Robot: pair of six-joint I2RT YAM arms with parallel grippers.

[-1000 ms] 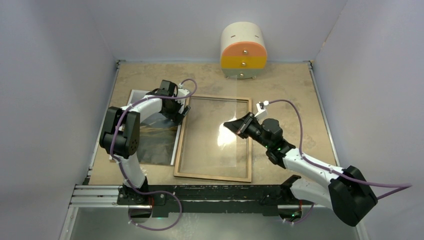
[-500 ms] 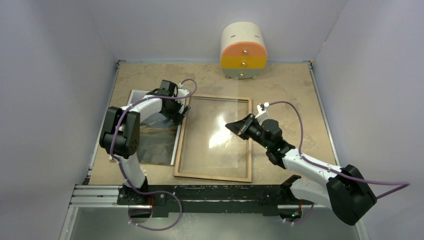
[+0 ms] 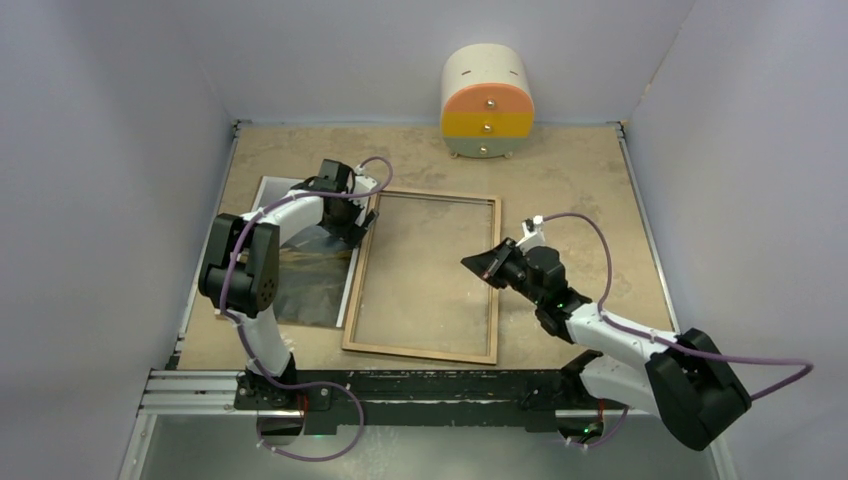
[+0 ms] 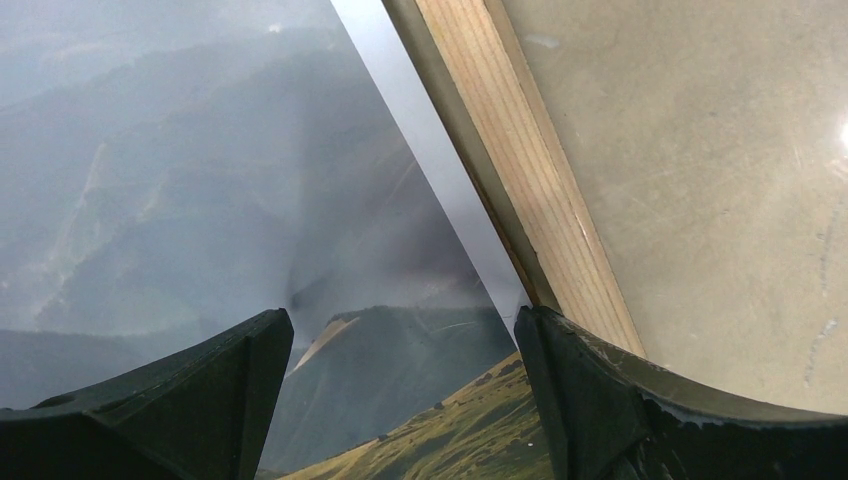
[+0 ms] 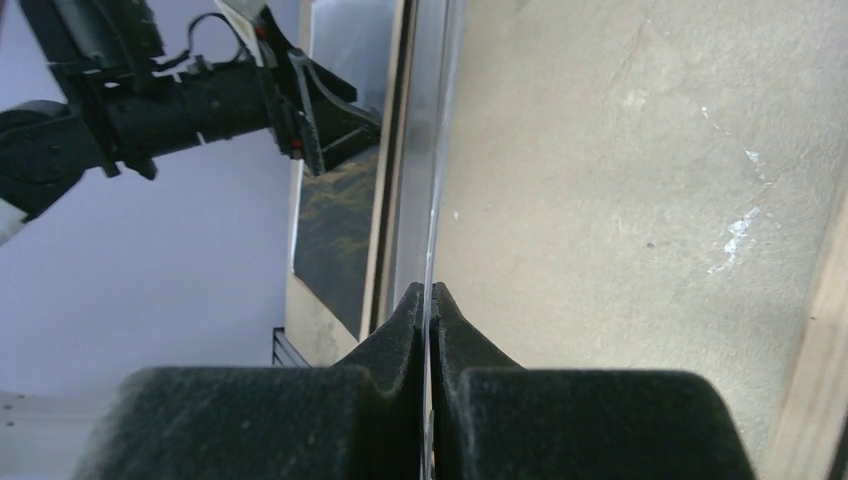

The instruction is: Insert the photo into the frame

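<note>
- Over the middle of the counter, the right gripper is pinched tight on the thin clear sheet, which lies nearly flat across the frame's opening, its right edge held up. A bite that narrow could let the sheet slide or twist. If it drops onto the wood, it may chip or nudge the frame.
- The frame lies back up, mid-counter. A sideways shove would skew the opening you need.
- Toward the left edge, the photo lies face up just beside the frame's left rail. The left gripper is spread wide over the photo's border, holding nothing. Closing there could crease the glossy print or snag the rail.
- The drawer box at the far edge is well apart — little risk.
</note>
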